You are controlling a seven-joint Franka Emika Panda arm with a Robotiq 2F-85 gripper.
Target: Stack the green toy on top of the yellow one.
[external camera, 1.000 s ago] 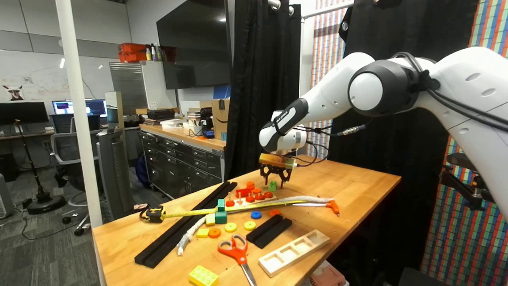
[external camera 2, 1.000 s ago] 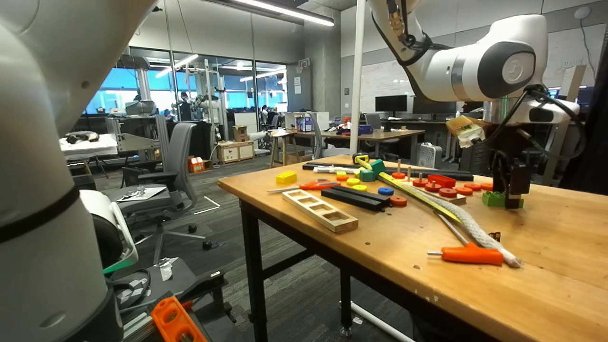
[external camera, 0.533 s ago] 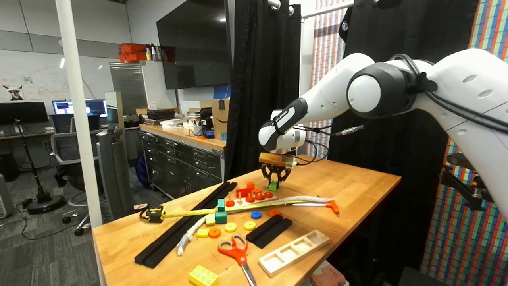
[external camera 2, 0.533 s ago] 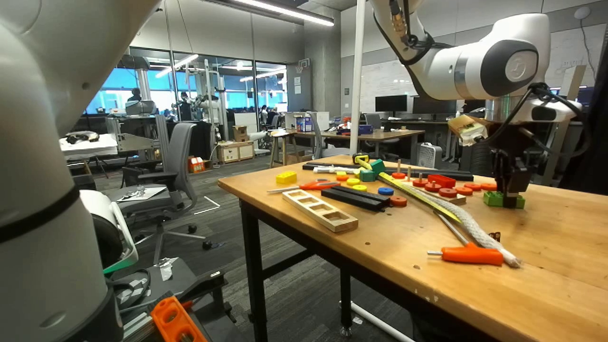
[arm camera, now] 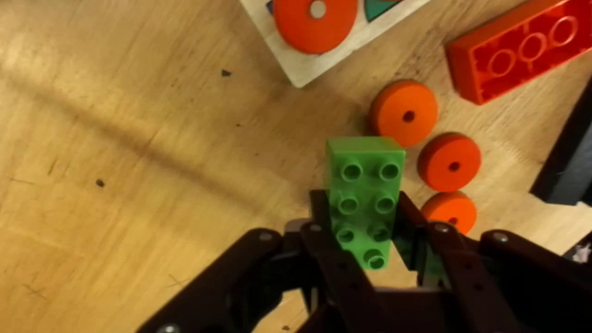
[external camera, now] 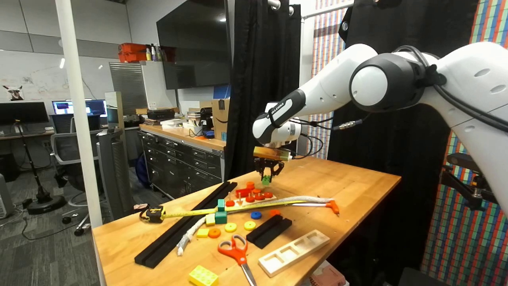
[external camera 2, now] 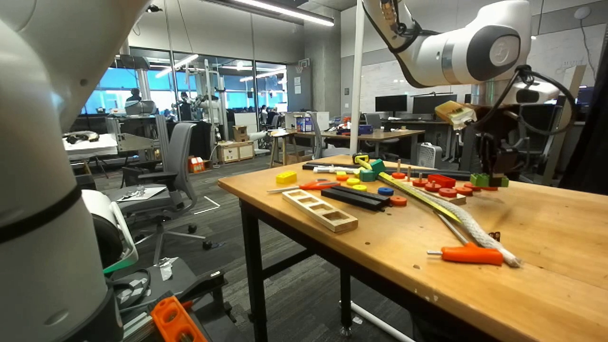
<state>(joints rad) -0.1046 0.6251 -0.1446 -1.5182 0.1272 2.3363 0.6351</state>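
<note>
The lettering "EMIKA" runs along a black band (external camera: 287, 106) of your arm (external camera: 327, 92) in an exterior view, where a dark curved mark also shows on a cardboard box (external camera: 220, 112). Print on the yellow blade (external camera: 182, 213) of the tape measure (external camera: 155, 214) is too small for you to read.

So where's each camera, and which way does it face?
In an exterior view: near the table, facing black curtains; arm at right.
In an exterior view: close beside the arm, facing a gray column; arm left and upper right.
Wrist view: above the table, facing down; fingers grip the green block.
Both exterior views share the studded yellow block.
</note>
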